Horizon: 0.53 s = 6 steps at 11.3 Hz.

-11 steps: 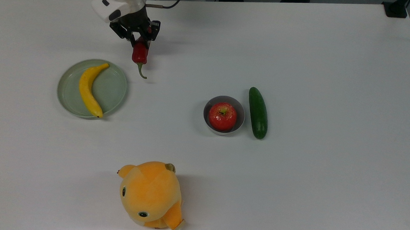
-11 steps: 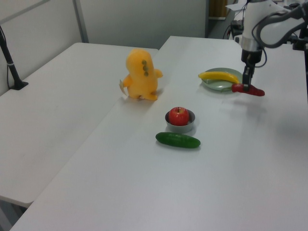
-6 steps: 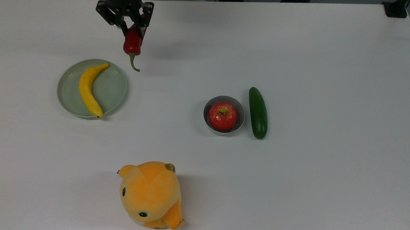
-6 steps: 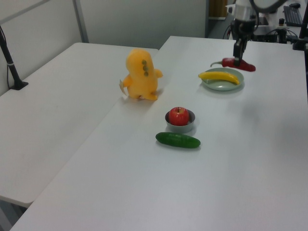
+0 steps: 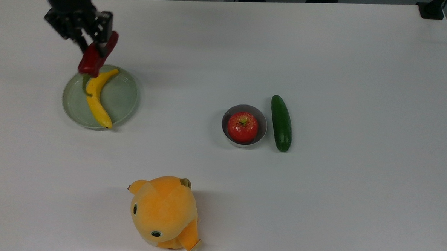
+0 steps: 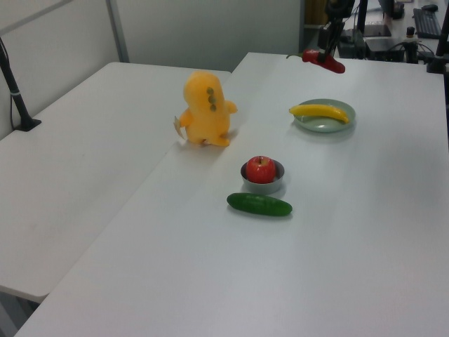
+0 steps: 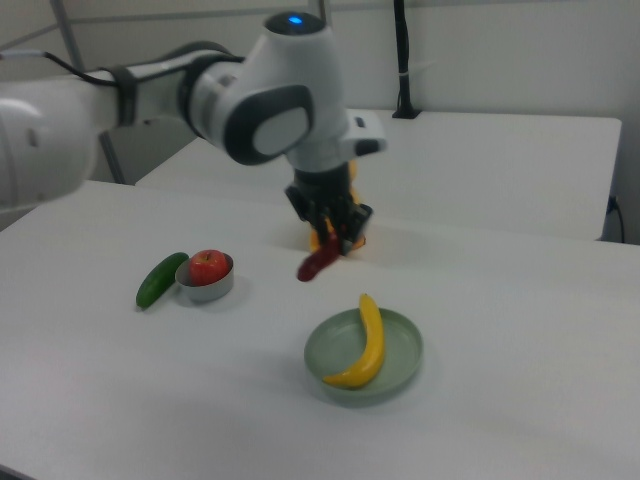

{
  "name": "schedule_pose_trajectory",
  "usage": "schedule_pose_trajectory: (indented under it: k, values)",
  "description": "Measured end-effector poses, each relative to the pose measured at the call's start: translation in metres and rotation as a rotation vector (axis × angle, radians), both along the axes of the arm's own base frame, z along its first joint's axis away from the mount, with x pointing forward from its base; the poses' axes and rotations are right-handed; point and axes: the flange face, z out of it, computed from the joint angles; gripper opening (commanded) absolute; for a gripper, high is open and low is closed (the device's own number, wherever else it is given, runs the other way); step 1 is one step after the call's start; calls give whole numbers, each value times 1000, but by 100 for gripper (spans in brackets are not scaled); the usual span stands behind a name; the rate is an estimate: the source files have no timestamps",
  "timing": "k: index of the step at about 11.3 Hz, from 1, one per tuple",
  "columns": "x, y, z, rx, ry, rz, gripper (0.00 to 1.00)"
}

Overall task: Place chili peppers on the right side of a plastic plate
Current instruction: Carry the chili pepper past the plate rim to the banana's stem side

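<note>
Since a second ago the gripper (image 5: pixel 95 48) has swung toward the top view's left, fingers clamped on the chili (image 5: pixel 94 59), overlapping the plastic plate (image 5: pixel 123 98) and banana (image 5: pixel 96 97); the left view shows the chili (image 6: pixel 324 60) high above the plate (image 6: pixel 347 119)

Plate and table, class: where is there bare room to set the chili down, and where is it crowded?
On the plate, the banana crosses the middle; a bare strip lies on the top view's right of it. The table is bare between plate and bowl, and beyond the cucumber. Crowded: bowl, apple and cucumber. The hand holds the chili aloft.
</note>
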Motion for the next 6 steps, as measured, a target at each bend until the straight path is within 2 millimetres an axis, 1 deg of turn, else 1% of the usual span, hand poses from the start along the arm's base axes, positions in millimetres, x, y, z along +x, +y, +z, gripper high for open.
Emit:
schedule_pose_trajectory:
  k: [2, 3, 4, 6]
  values:
    - [25, -39, -46, -21, 40, 21, 21]
    - [31, -58, -63, -32, 51, 55, 21]
    - [31, -78, -76, -46, 55, 108, 12]
    - [24, -119, -92, -79, 39, 194, 12]
